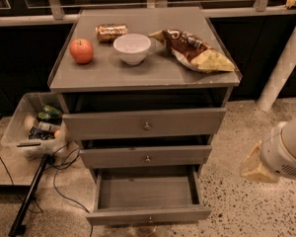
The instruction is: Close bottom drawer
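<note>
At the foot of the grey cabinet [138, 80], the bottom drawer [147, 214] stands pulled well out, its shallow box showing and its slim front panel nearest my camera. Low on the right, beside the cabinet and well apart from that panel, hangs the gripper [257, 165]; I cannot tell whether it is open or closed. I judge it sits this low so I can swing it before the panel and push the drawer home.

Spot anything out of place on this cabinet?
Mainly the bottom drawer: it stands pulled far out, box empty, while the middle drawer sits slightly open and the top drawer partly open. The gripper hangs low at the view's right, clear of it.
</note>
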`<state>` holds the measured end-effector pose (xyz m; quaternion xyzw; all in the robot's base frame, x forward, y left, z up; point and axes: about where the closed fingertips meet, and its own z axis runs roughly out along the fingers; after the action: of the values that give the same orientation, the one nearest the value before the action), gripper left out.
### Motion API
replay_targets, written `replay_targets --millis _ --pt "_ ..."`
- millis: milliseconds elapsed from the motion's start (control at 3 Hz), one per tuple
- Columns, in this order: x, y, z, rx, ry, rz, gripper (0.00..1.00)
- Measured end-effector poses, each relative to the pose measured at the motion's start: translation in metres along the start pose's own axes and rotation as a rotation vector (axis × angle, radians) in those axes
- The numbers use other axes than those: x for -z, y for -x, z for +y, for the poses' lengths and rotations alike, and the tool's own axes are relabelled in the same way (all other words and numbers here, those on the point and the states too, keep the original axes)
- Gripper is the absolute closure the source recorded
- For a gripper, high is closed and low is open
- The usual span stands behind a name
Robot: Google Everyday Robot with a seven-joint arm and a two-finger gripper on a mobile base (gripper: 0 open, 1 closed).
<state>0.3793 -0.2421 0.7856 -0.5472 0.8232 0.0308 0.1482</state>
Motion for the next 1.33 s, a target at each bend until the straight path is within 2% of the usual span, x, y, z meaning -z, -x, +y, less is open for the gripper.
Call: replay_targets --millis 333,667,1000,1333 --pt "-0.004 -0.003 0.004 -0.013 0.008 0.005 1.0" --pt "-0.004 -0.003 0.004 -0.013 0.008 0.005 1.0" --pt "-0.028 0.005 0.009 -0.013 0.022 -0.033 1.0" --pt "-0.076 0.007 0.031 -0.038 0.035 -0.124 1.0"
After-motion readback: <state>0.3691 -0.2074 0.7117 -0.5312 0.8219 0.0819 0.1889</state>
